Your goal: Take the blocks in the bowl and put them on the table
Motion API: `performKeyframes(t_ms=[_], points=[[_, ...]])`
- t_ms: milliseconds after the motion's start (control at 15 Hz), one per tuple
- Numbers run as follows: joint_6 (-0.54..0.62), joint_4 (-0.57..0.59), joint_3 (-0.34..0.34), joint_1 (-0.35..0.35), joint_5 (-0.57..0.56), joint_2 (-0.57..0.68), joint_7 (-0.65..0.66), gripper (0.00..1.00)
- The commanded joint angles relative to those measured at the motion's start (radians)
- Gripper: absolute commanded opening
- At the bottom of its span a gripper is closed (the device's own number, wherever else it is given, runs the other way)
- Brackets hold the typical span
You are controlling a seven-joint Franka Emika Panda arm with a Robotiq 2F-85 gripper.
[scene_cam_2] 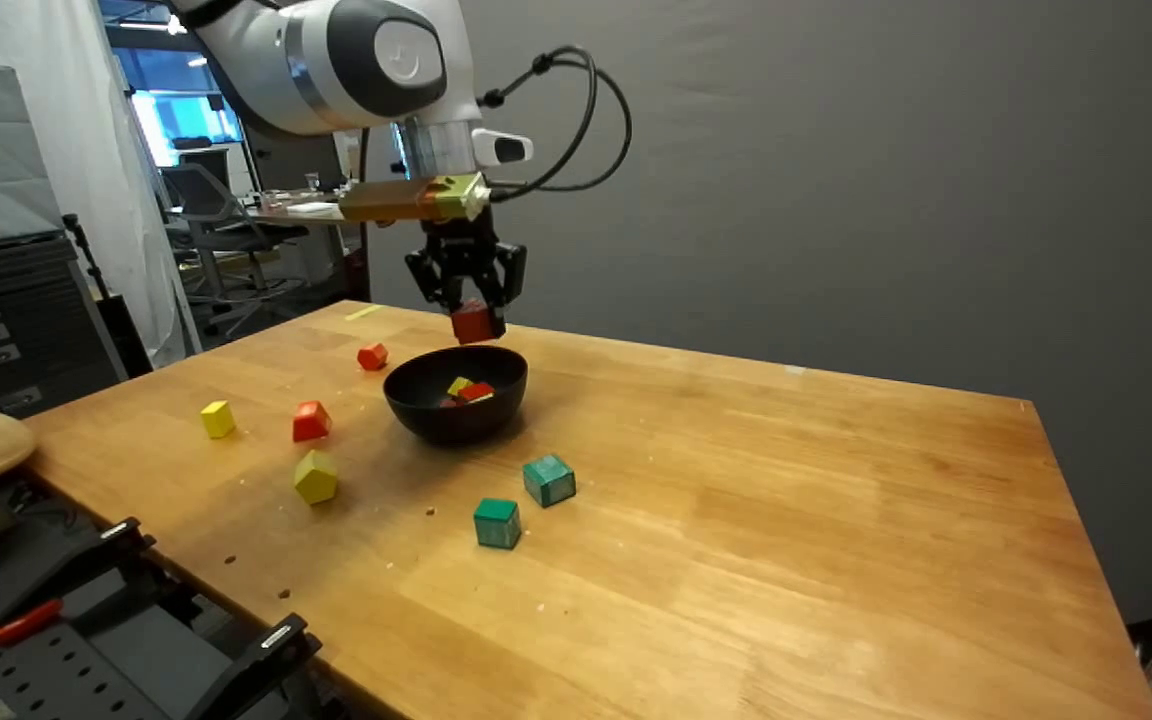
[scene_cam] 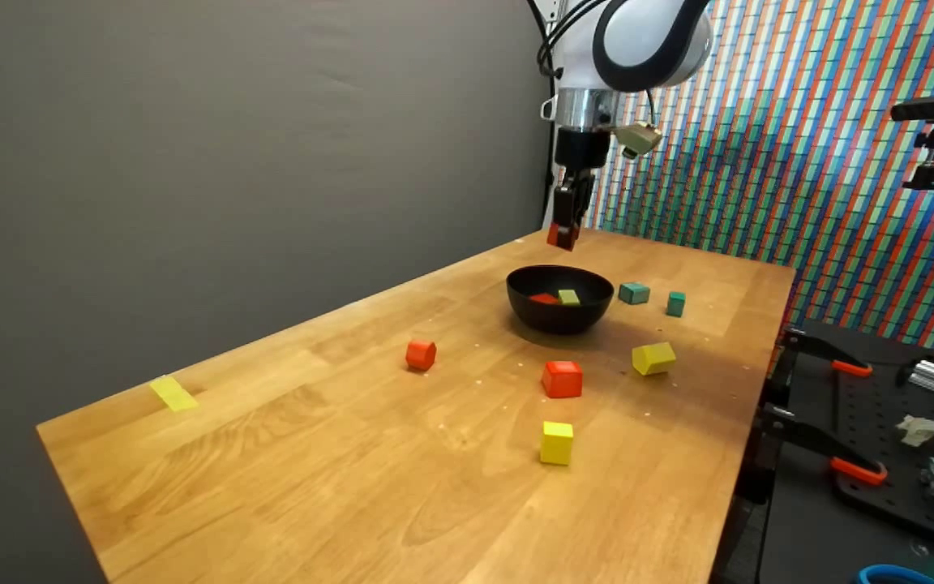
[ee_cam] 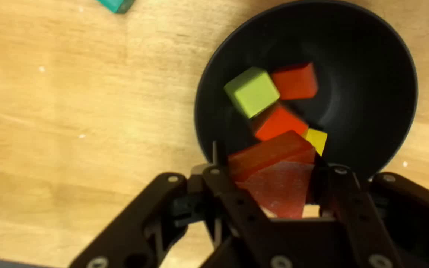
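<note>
Pincer clamped on a red block, lower centre of the wrist view, over the black bowl, and the block sits skewed, so any slip could drop it onto the blocks inside, not the table!

Grey backdrop, white curtain
</note>
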Motion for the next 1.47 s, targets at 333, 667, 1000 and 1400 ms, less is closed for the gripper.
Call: performKeyframes(t_ms=[333,667,1000,1400], points=[[-0.121,0.207,-0.054,-0.045,-0.066,0.086,-0.151,0.23],[-0.231,0.413,-0.062,-0.050,-0.121,0.295,-0.191,0.23],[-0.269,0.526,-0.056,-0.060,-0.122,0.409,-0.212,0.74],[-0.304,0.487,0.000,-0.093,-0.084,0.335,-0.326,1.00]])
